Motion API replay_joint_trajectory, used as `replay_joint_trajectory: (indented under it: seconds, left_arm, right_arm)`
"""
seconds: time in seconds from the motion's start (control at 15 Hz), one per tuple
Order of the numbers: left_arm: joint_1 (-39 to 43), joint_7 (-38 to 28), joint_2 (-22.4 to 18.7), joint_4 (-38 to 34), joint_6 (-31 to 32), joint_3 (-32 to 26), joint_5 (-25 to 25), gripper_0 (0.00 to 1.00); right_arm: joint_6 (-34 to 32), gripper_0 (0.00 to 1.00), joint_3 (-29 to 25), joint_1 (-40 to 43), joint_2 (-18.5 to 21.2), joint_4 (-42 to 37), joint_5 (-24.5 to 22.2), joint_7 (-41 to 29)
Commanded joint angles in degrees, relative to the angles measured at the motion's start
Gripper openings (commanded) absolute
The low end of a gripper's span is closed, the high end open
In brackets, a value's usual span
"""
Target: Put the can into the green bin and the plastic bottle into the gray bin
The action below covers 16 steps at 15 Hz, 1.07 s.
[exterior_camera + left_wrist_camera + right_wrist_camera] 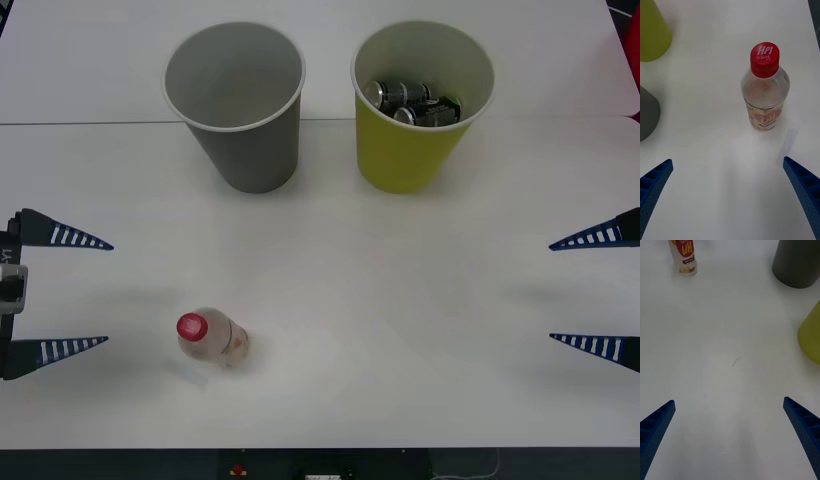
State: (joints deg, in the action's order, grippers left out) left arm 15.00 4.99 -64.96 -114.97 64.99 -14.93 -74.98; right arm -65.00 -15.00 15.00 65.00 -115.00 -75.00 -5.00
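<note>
Your plastic bottle (211, 339) stands upright on the white table (400, 330), red cap up, long axis vertical, just beyond your left gripper (60, 292), whose fingers are spread wide and hold nothing. That arm is much nearer than the right gripper (595, 292), also wide and empty at the far edge. The gray bin (236, 100) sits behind, beside the green bin (422, 100), which already holds cans (410, 102).

The plastic bottle (765, 98) is standing upright on the white tabletop (715, 142), with its red cap (765, 60) on. The left hand (730, 195) is hovering near it with its blue fingers (655, 182) spread wide. The green bin (652, 33) and the gray bin (647, 114) are standing farther away.
</note>
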Motion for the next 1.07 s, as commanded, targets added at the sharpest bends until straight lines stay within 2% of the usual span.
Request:
replay_joint_trajectory:
  seconds: [0.07,0.27,0.47,1.07]
  left_arm:
    - [0.0,0.1,-0.3,0.4,-0.1,0.5,0.5,1.00]
    - [0.1,0.8,-0.8,3.3,0.0,1.2,2.3,1.00]
    - [-0.8,4.9,-2.1,8.3,0.0,4.9,6.9,1.00]
    - [-9.3,19.6,-3.1,23.8,2.5,20.6,19.3,1.00]
  right_arm:
    - [0.0,1.00,0.0,0.0,0.0,0.0,0.0,0.0]
    - [0.0,1.00,0.0,0.0,0.0,0.0,0.0,0.0]
    - [0.0,1.00,0.0,0.0,0.0,0.0,0.0,0.0]
    - [0.0,1.00,0.0,0.0,0.0,0.0,0.0,0.0]
